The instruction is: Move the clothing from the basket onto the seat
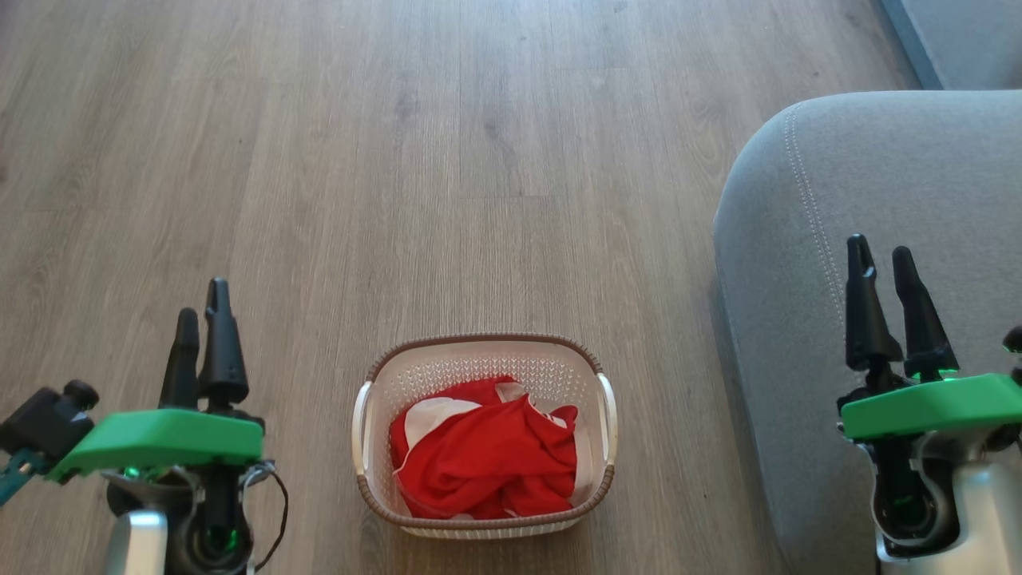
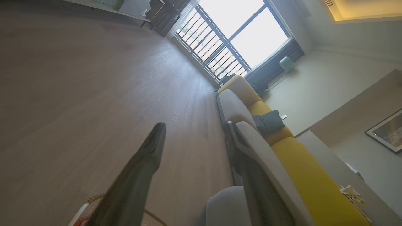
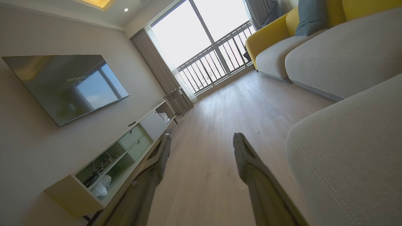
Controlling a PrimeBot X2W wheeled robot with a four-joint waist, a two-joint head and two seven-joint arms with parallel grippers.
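In the basket [image 1: 479,363], clothing [image 1: 487,455], count unclear

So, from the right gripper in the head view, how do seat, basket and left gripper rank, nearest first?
1. Seat, close by the right gripper.
2. Basket, on the floor to its left.
3. Left gripper, beyond the basket.

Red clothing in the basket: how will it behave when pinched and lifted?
Likely floppy: the clothing lies crumpled in folds, so it should drape and trail from a pinch. Probably light, being thin fabric. It fills much of the basket, so a fold may drag on the rim.
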